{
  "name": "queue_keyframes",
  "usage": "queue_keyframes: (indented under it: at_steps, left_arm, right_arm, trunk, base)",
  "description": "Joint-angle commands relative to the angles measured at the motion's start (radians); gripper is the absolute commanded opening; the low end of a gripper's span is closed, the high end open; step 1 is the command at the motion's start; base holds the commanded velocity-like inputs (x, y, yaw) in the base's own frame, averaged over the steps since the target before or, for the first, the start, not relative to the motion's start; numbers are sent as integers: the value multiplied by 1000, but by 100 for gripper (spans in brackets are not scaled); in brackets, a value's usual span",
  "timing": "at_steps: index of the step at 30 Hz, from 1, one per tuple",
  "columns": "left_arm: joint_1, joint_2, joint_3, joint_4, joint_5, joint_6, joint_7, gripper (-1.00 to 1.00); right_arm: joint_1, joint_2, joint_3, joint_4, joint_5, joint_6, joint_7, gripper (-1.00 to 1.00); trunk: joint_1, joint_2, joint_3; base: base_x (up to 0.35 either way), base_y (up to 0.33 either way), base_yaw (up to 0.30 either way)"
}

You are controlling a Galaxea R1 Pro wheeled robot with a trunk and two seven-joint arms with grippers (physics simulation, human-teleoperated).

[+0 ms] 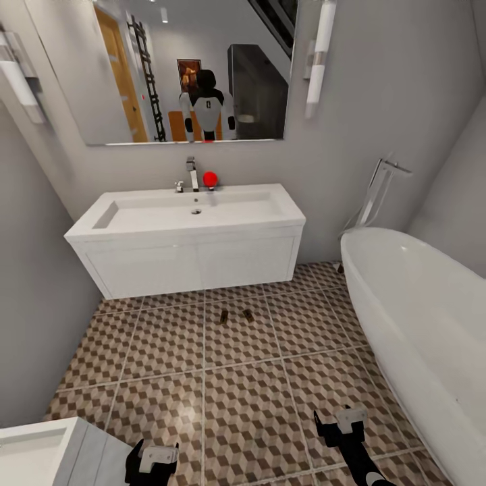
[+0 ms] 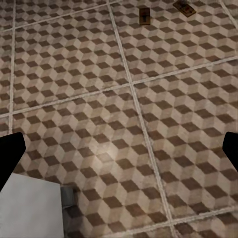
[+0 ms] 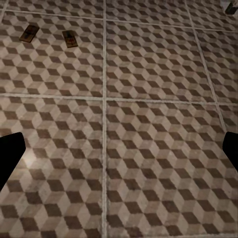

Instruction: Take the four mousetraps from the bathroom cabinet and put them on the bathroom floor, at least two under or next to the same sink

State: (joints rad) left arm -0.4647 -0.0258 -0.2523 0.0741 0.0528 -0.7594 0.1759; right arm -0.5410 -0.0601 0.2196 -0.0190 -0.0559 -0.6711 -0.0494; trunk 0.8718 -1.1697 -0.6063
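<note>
Two mousetraps (image 1: 223, 316) (image 1: 248, 315), small tan boards, lie side by side on the cube-patterned bathroom floor (image 1: 250, 405), just in front of the white wall-hung sink (image 1: 196, 216). The left wrist view shows them as mousetraps (image 2: 144, 16) (image 2: 184, 7), and the right wrist view as mousetraps (image 3: 29, 33) (image 3: 70, 39). My left gripper (image 1: 154, 460) (image 2: 119, 153) and right gripper (image 1: 343, 425) (image 3: 119, 153) hang low over the tiles, well short of the traps. Both are open with nothing between their fingers. The cabinet is in view.
A white oval bathtub (image 1: 418, 304) with a chrome floor faucet (image 1: 378, 185) fills the right side. A white boxy fixture (image 1: 47, 452) (image 2: 29, 208) stands close to my left gripper. A mirror (image 1: 196, 67) hangs above the sink, and a red ball (image 1: 210, 179) sits by the faucet.
</note>
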Motion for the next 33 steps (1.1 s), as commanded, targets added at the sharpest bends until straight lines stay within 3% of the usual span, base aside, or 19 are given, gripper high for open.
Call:
queue_keyframes:
  at_steps: [1,33]
  left_arm:
    - [-1,-1,-8,4,5,-5,4,100]
    - [5,-6,-8,4,5,-5,4,100]
  right_arm:
    - [-1,0,9,1,-5,-2,-4,100]
    - [-1,0,9,1,-5,-2,-5,100]
  trunk:
    - [-4,7,2]
    - [-127,231,103]
  base:
    - [0,0,0]
    - [0,0,0]
